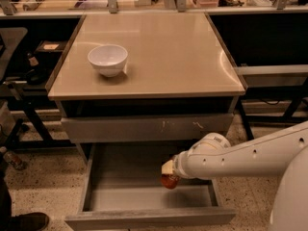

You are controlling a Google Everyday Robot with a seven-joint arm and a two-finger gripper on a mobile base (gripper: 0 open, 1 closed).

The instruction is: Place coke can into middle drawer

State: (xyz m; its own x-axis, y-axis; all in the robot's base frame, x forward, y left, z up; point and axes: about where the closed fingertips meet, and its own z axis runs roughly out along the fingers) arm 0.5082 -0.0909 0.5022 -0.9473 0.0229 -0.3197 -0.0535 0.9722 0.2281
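Note:
The coke can [169, 181], red-orange, is at the tip of my gripper [168, 173], inside the open middle drawer [120, 177] near its right half. My gripper is shut on the can and holds it over the drawer's grey floor; I cannot tell whether the can touches the floor. My white arm [240, 158] reaches in from the right, over the drawer's right side. The drawer is pulled out towards the camera, with its plain front panel [149, 219] at the bottom of the view.
A white bowl [108, 59] stands on the tan table top [168, 52] at the left. Above the open drawer is a closed grey drawer front with white scuff marks [144, 127]. A shoe [26, 221] is on the floor at lower left.

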